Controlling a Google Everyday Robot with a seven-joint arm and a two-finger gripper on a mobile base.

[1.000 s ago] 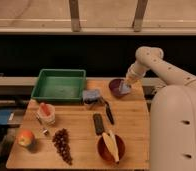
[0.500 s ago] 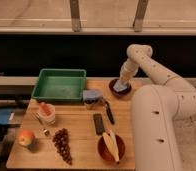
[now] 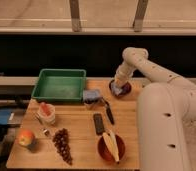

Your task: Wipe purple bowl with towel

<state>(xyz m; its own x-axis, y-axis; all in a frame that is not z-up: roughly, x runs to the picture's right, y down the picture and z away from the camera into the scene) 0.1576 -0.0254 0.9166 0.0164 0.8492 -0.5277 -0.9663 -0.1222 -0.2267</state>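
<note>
Since a second ago the arm has shifted a little sideways and down over the far right corner of the wooden table [image 3: 81,131], and the gripper [image 3: 120,89] is still above the purple bowl [image 3: 114,90]; the things on the table lie where they lay.

At the left end, near the front edge, is an apple [image 3: 25,138]. Behind it stands a small pale cup [image 3: 47,113] with something orange-red in it, and a spoon [image 3: 42,126] lies just in front of the cup. A bunch of dark grapes [image 3: 62,144] lies loose on the wood. The green tray [image 3: 60,84] sits at the back left; nothing can be made out inside it. Just beside its right front corner is a pale blue boxy cup [image 3: 91,96]. A dark utensil [image 3: 108,112] and a black bar-shaped object [image 3: 98,123] lie near the middle. At the front, the orange bowl [image 3: 111,148] holds a yellow ear of corn [image 3: 111,144].

At the back right, the purple bowl holds the light blue-grey towel [image 3: 123,91], under the gripper. The claw is fully closed on the towel, its tip above the bowl, with the white arm arching over it from the right.
</note>
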